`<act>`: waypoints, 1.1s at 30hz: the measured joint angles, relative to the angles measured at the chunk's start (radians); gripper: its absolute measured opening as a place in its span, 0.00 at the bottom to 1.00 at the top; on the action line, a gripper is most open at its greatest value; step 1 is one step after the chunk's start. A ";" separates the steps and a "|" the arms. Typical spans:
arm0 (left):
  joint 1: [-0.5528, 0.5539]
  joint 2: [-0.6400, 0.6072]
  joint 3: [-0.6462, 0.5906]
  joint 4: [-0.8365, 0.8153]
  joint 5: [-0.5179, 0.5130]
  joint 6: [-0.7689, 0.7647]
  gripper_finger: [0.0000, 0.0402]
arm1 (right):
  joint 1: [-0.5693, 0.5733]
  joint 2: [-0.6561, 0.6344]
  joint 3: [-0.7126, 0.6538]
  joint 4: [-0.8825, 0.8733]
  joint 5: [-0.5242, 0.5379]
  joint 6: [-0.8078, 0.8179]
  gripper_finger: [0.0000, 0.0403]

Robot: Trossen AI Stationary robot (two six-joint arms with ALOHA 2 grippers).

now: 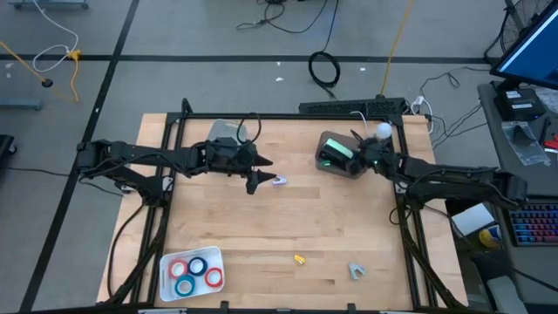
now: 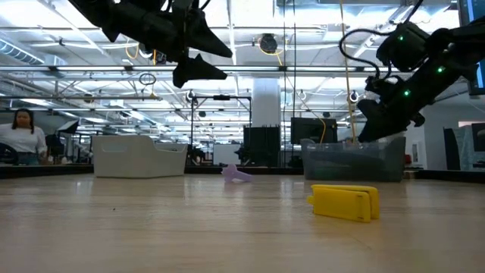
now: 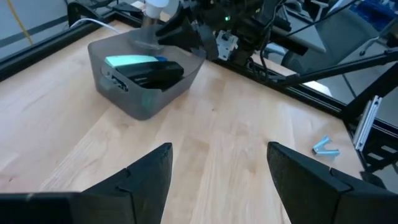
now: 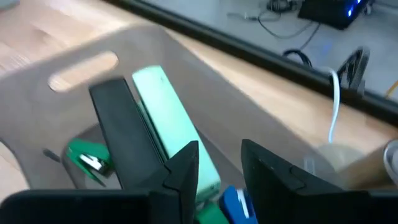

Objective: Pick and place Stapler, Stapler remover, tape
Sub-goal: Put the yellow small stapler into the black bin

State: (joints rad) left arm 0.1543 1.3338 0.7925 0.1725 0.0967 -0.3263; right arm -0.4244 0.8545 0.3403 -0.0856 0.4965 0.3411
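**Right gripper over the grey bin, left gripper waiting mid-table**

Starting at the table's left from my overhead feed, the white tray (image 1: 212, 255) sits at about 7 o'clock near the front edge, and inside it lie the tape rolls (image 1: 193, 271), two red and two blue, side by side.

Moving toward centre, my left gripper (image 1: 255, 180) hangs above the table with its fingers spread wide and nothing between them. Just beside it, toward 3 o'clock, a small pale purple piece (image 1: 279, 181) lies on the wood. Nearer the front, at about 6 o'clock, a small yellow stapler (image 1: 299, 259) remover lies flat, and further right a grey stapler remover (image 1: 356, 271) lies on the boards, well apart from it.

At about 1 o'clock stands the grey bin (image 1: 329, 162), holding a black and light-green stapler (image 4: 163, 122) and smaller green and blue items. My right gripper (image 4: 219, 163) hovers over the bin's right side, fingers parted a little with nothing clamped between them.

A person (image 2: 23, 136) sits far behind the table on the low feed's left.
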 joint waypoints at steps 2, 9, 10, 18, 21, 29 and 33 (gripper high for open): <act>0.000 0.000 0.000 -0.008 0.000 0.007 0.66 | 0.000 -0.016 0.015 -0.001 -0.003 -0.022 0.27; 0.000 0.000 0.000 -0.020 0.000 0.027 0.66 | 0.000 -0.088 0.087 0.006 -0.145 -0.095 0.27; 0.000 0.000 0.000 -0.020 0.000 0.028 0.66 | 0.000 -0.099 0.095 0.007 -0.205 -0.097 0.26; 0.000 0.000 0.000 -0.021 0.000 0.043 0.66 | 0.058 -0.163 0.108 0.002 -0.651 -0.042 0.22; 0.000 0.000 0.000 -0.020 0.000 0.036 0.66 | 0.106 -0.180 0.108 0.000 -0.724 0.007 0.20; 0.000 0.001 0.000 -0.014 0.000 0.036 0.66 | 0.247 -0.206 0.108 0.002 -0.737 0.086 0.20; 0.000 0.001 0.000 0.009 0.000 0.013 0.66 | 0.299 -0.215 0.108 -0.002 -0.735 0.108 0.20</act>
State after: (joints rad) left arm 0.1542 1.3350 0.7929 0.1812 0.0967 -0.3129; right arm -0.1251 0.6398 0.4488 -0.0878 -0.2383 0.4488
